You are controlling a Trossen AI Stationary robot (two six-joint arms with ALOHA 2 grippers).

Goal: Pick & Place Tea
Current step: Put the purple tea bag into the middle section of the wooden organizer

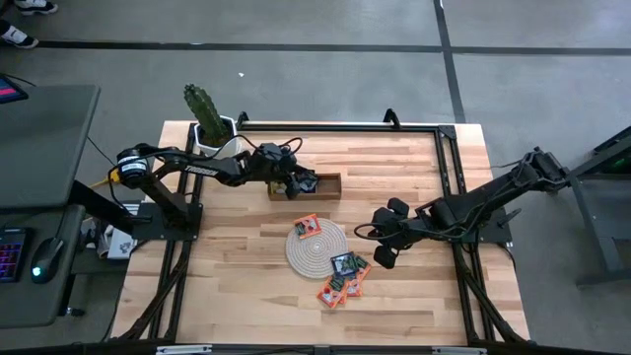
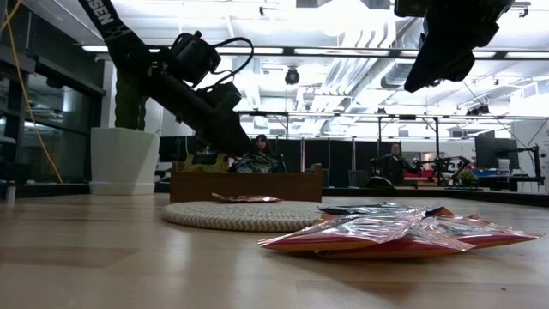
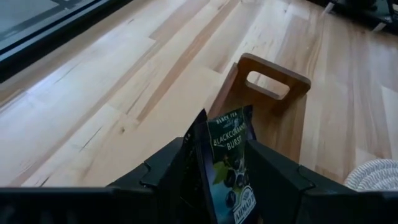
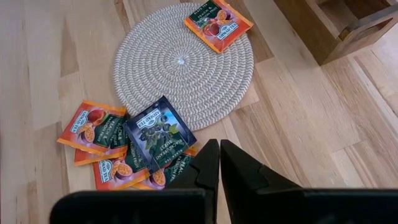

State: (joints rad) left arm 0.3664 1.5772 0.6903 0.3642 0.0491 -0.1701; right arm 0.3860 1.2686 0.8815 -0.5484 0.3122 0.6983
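My left gripper (image 1: 308, 183) is over the brown wooden tray (image 1: 330, 178) at the far middle of the table, closing on a dark blue tea sachet (image 3: 227, 155). My right gripper (image 4: 215, 148) is shut and empty. It hovers above the table just right of the round woven mat (image 4: 183, 62). One orange sachet (image 4: 217, 23) lies flat on the mat's far edge. A dark blue sachet (image 4: 158, 134) lies on top of a pile of several orange sachets (image 4: 93, 127) at the mat's near edge. My left gripper is about to pinch the dark blue sachet by its lower part (image 3: 231, 186) between its two fingers, one on each flat face. The fingers slant down from the table's left. The sachet stands on edge, its printed top sticking out past the fingertips, above the tray's middle.
A white pot with a cactus (image 1: 209, 123) stands at the table's far left corner, behind the left arm. A black frame rail (image 1: 449, 168) runs along the far and right edges. Bare wood lies left of the mat and along the near edge.
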